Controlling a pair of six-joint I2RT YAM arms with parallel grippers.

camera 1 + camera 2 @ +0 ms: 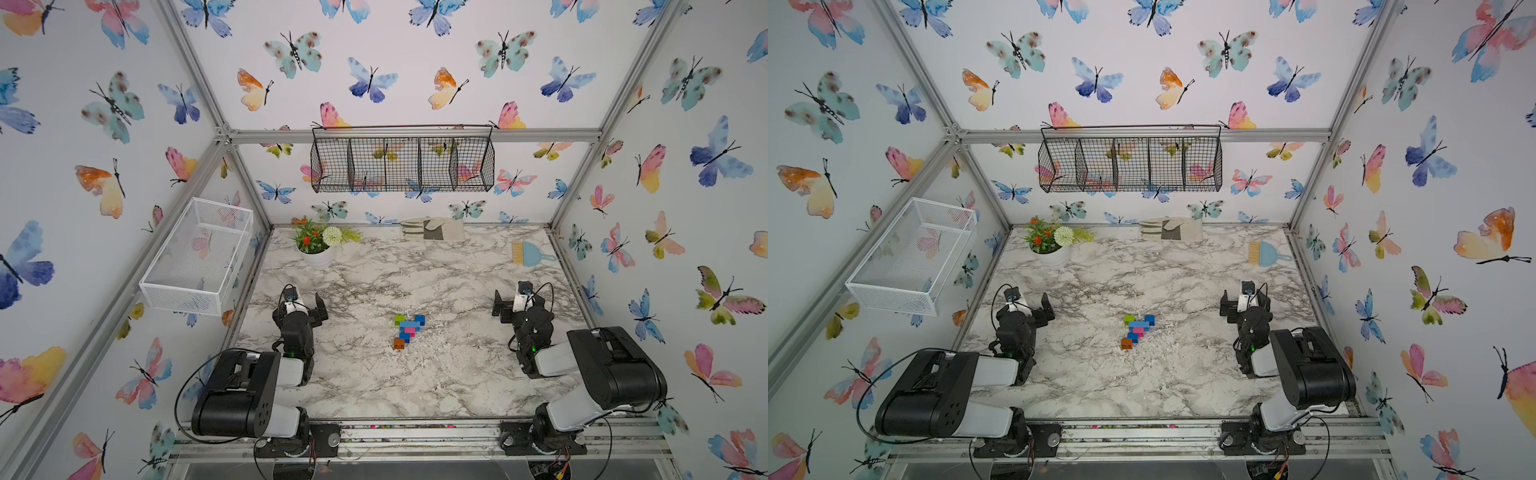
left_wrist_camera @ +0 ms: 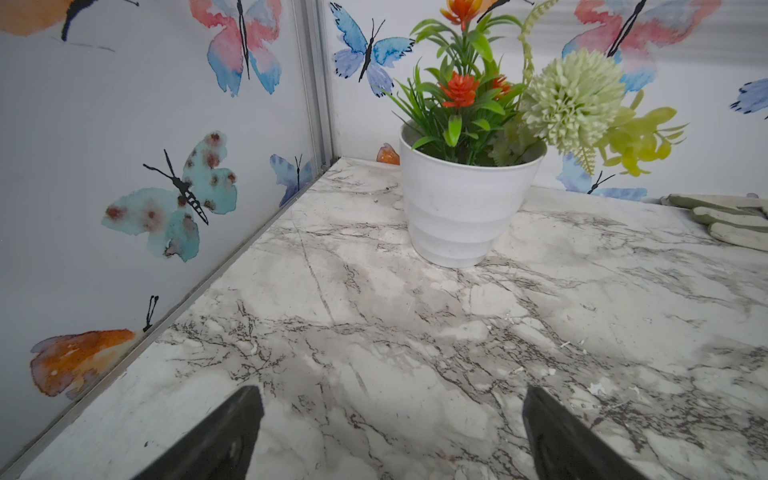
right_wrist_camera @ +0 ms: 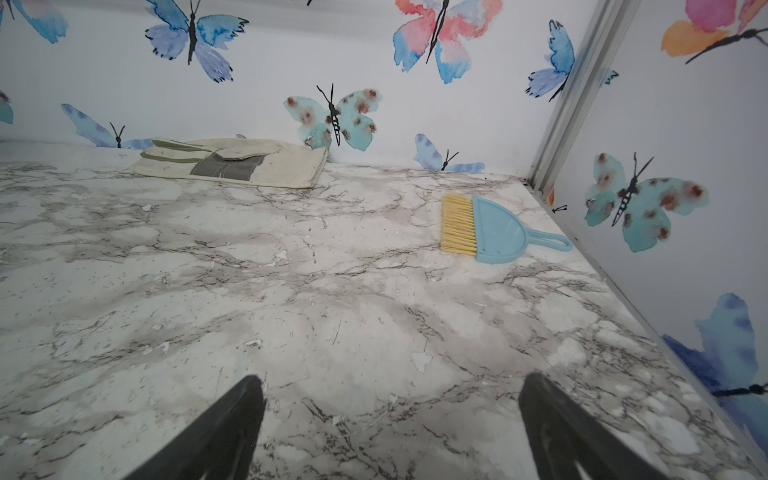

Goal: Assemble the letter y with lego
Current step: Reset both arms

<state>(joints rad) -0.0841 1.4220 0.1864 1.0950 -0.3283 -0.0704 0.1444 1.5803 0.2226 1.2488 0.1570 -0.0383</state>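
Assembled letter y lay between left gripper and right gripper, both spread wide, empty, well apart from it.

Butterfly-print walls close me in on three sides, joined by an aluminium frame. Under me lies a marble-look table, flecked with white chips. A black wire basket hangs on the back wall, a white mesh basket on the left one. Along the far edge sit a flower pot, a glove and a blue brush. The light is even.
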